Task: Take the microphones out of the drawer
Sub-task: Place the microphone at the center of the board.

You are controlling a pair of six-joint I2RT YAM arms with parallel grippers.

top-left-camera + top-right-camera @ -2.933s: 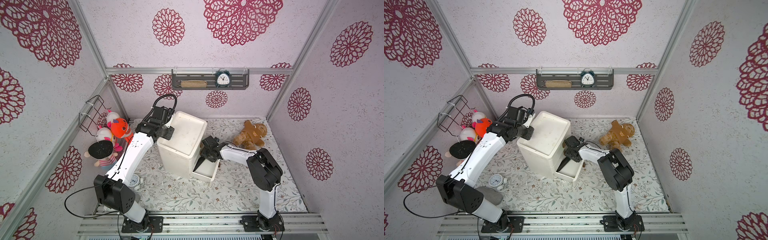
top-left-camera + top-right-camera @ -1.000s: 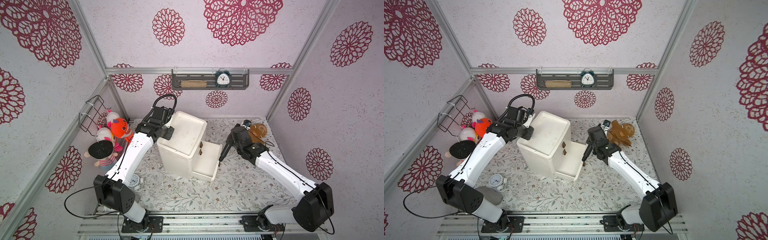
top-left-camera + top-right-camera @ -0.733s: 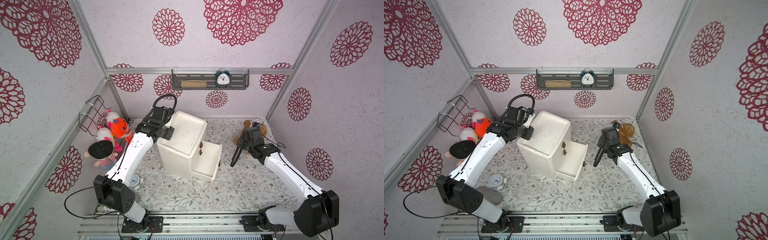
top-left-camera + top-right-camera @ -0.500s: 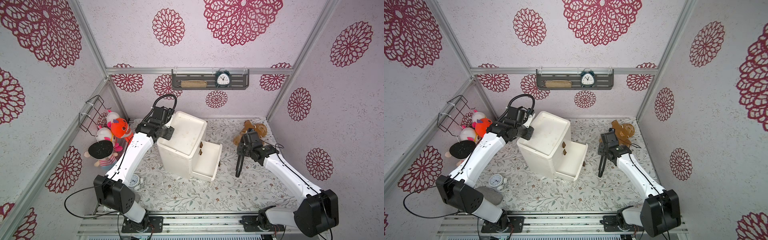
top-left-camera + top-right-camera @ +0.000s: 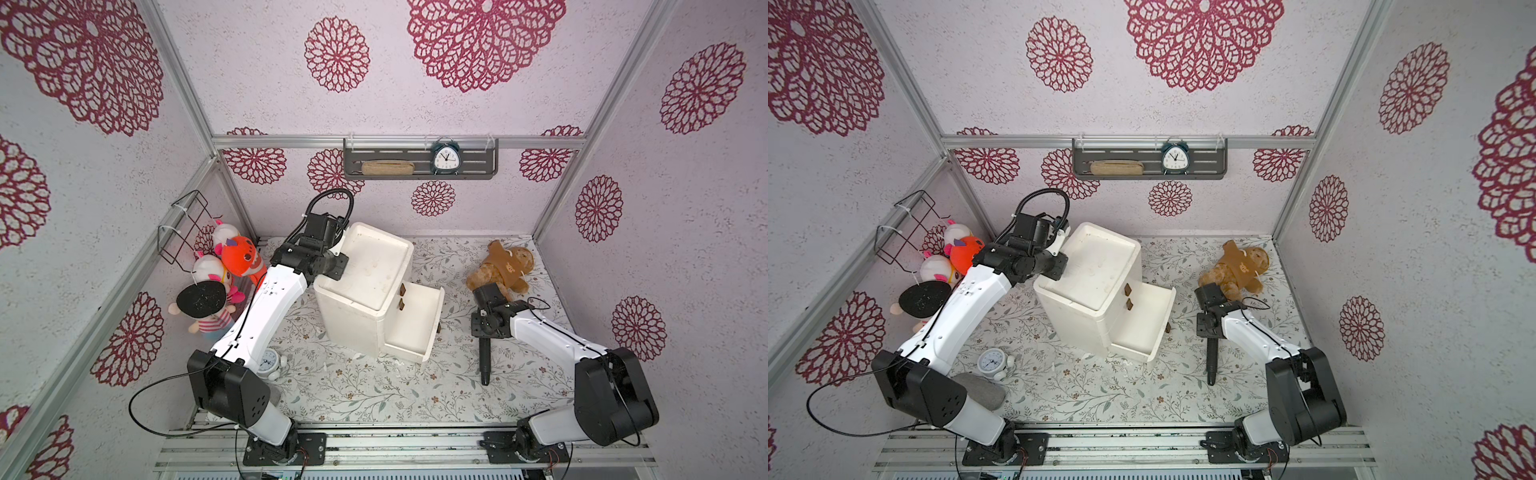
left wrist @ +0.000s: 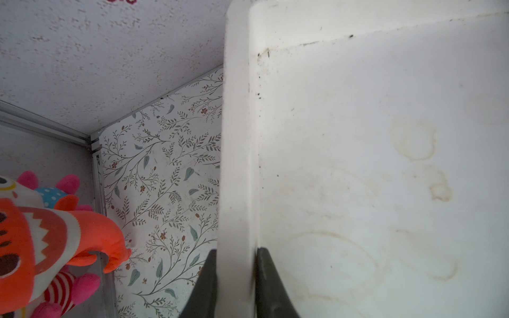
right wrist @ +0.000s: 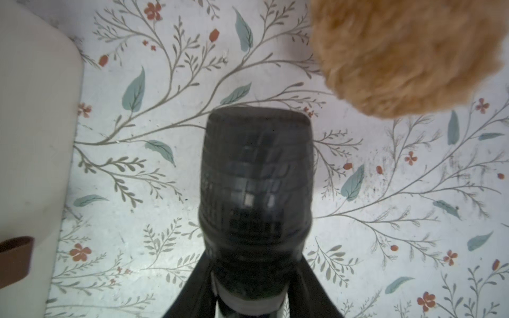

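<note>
Black and slim, the one microphone is out of the drawer. It sits beside the drawer's open end, over the floral table, with its handle pointing toward the front rail. The right fingers are closed narrowly around it just below the mesh head. Whether the handle's tip touches the table cannot be told.

One white cabinet stands near the middle of the table, with a single drawer pulled out at its base. Three brown pull tabs show in both top views: two on the cabinet front above the drawer and one on the drawer's own front.

The left fingers pinch the raised rim of the cabinet's top along its left side — one finger outside the rim, one inside.

Two clocks are in view. One alarm clock is on the wall shelf beside one tan pouch, and a smaller white clock is on the table by the left arm's base.

One brown gingerbread plush lies near the right arm's wrist. At least three more plush toys are piled in the left corner under one wire basket.
</note>
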